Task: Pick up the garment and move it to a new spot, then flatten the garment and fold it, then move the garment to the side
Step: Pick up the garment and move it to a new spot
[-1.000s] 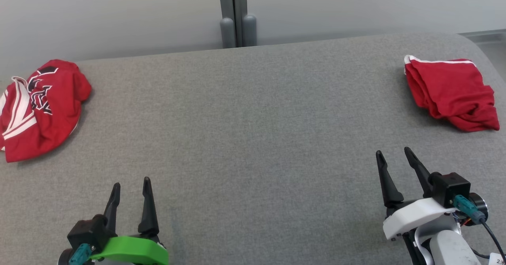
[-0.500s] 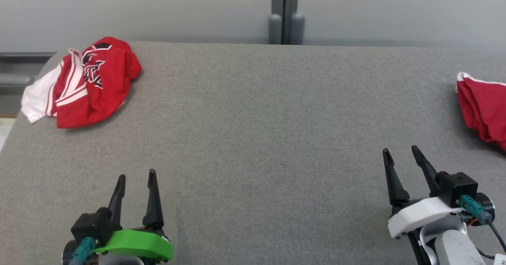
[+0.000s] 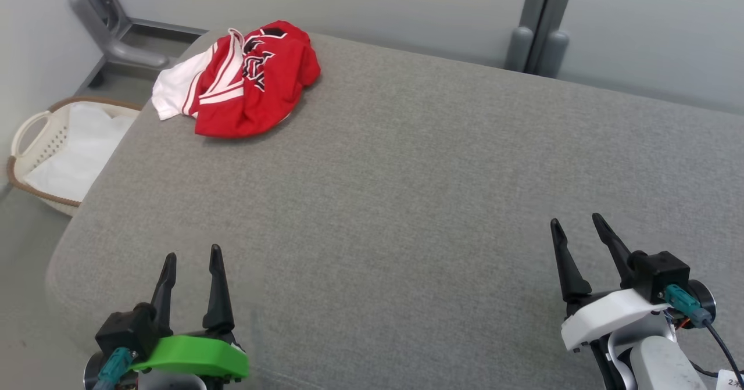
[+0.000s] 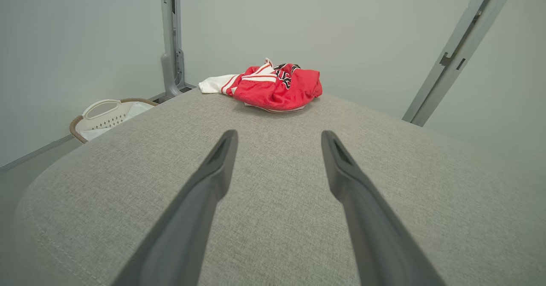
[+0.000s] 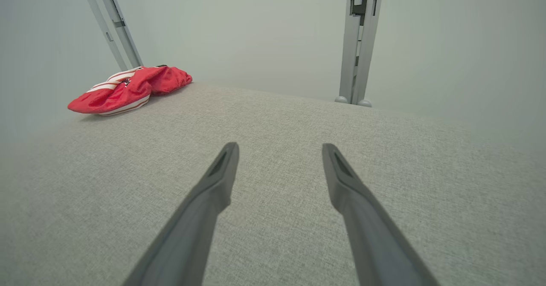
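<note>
Left gripper (image 3: 192, 252) and right gripper (image 3: 576, 219) of mine hover empty, jaws spread wide, above the grey cushion (image 3: 407, 175). The red garment (image 3: 256, 82) lies crumpled at its far left corner, well apart from me. I judge nothing is done: lifting, flattening, folding and setting aside all remain.

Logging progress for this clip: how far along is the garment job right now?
Done: nothing that shows; the red garment lies crumpled near the far left corner of the grey table, not flattened or folded. In hand: nothing; the left gripper and right gripper are open and empty, near the table's front edge, far from the garment. Left: pick it up, move it, flatten, fold, set it aside.
</note>
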